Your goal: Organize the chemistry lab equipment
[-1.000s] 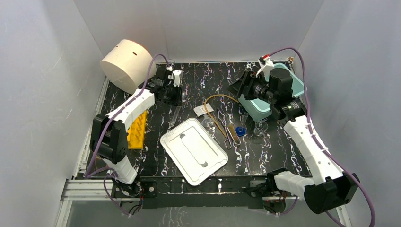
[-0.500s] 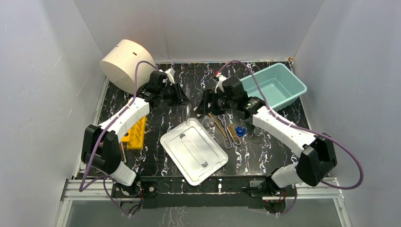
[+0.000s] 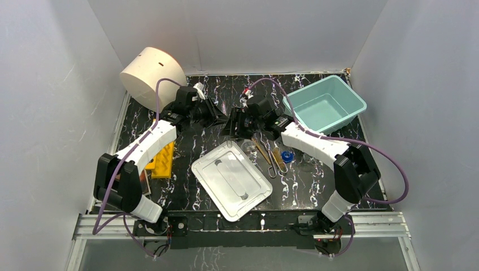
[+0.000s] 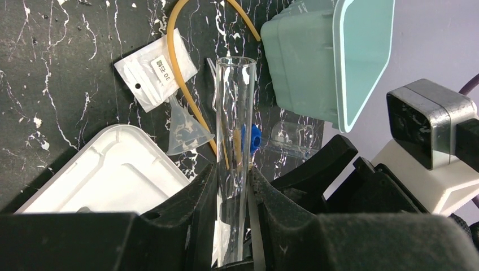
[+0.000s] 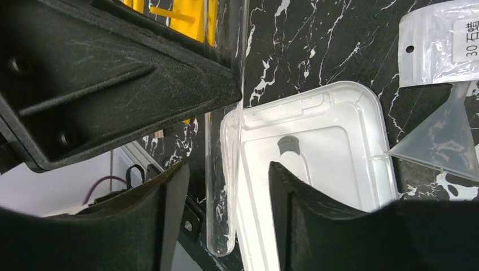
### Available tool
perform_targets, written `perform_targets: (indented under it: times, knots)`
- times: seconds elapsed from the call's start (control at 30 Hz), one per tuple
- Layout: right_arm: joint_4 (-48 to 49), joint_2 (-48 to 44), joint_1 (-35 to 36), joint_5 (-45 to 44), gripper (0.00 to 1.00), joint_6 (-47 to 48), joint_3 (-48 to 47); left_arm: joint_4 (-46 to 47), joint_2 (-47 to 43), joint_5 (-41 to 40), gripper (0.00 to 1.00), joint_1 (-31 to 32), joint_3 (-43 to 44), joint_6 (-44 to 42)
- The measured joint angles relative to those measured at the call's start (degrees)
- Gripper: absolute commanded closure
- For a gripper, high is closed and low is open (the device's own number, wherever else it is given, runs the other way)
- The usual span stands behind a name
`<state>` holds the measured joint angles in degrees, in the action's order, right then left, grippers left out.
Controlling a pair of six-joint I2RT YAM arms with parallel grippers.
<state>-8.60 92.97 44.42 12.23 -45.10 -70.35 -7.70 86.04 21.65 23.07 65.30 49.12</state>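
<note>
My left gripper (image 4: pixel 233 175) is shut on a clear glass test tube (image 4: pixel 234 113), whose open mouth points away over the table. In the top view the two grippers meet at the back centre, the left gripper (image 3: pixel 216 116) facing the right gripper (image 3: pixel 234 121). My right gripper (image 5: pixel 227 169) is open, and the tube's rounded end (image 5: pixel 221 192) hangs between its fingers without touching either. A white packet (image 4: pixel 155 70), tan tubing (image 4: pixel 181 73), a clear funnel (image 4: pixel 189 132) and a blue cap (image 4: pixel 252 138) lie on the table beyond. Metal tongs (image 3: pixel 275 164) lie beside the blue cap (image 3: pixel 287 156).
A teal bin (image 3: pixel 355 101) stands at the back right. Its white lid (image 3: pixel 231 180) lies near the front centre. A cream cylinder (image 3: pixel 151 76) sits at the back left, and a yellow rack (image 3: pixel 162 158) lies by the left arm.
My right arm has swung left from over the teal bin to the tube and now straddles its rounded end. My left gripper has carried the tube a little to the right.
</note>
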Motion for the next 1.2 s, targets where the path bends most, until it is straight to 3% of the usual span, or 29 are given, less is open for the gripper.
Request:
perform_targets:
  times: [0.4, 0.6, 0.7, 0.8, 0.93, 1.07, 1.2]
  knots:
    - [2.8, 0.02, -0.02, -0.04, 0.66, -0.59, 0.0, -0.04, -0.24, 0.24, 0.82, 0.0, 0.0, 0.44]
    - [2.91, 0.02, -0.15, 0.33, 0.72, -0.42, 0.02, 0.02, -0.85, 0.24, 0.78, -0.07, 0.0, 0.44]
    - [3.28, 0.02, -0.15, 0.42, 0.74, -0.09, 0.24, 0.0, -1.03, 0.24, 0.68, -0.09, 0.0, 0.44]
    - [4.85, -0.02, -0.15, 1.11, 0.75, 0.96, 1.2, -0.04, -1.09, 0.79, 0.5, -0.09, 0.0, 0.72]
    - [7.56, -0.79, -0.13, 3.3, 0.74, 3.96, 3.41, -0.02, -1.22, 3.06, 0.41, -0.68, 0.0, 1.53]
    - [9.77, -2.71, -0.13, 5.97, 0.75, 7.82, 5.25, -0.02, -1.38, 6.1, 0.43, -2.34, 0.02, 2.1]
    - [10.62, -4.59, -0.15, 8.11, 0.76, 12.13, 5.55, -0.31, -1.51, 8.57, 0.53, -4.24, 0.33, 1.9]
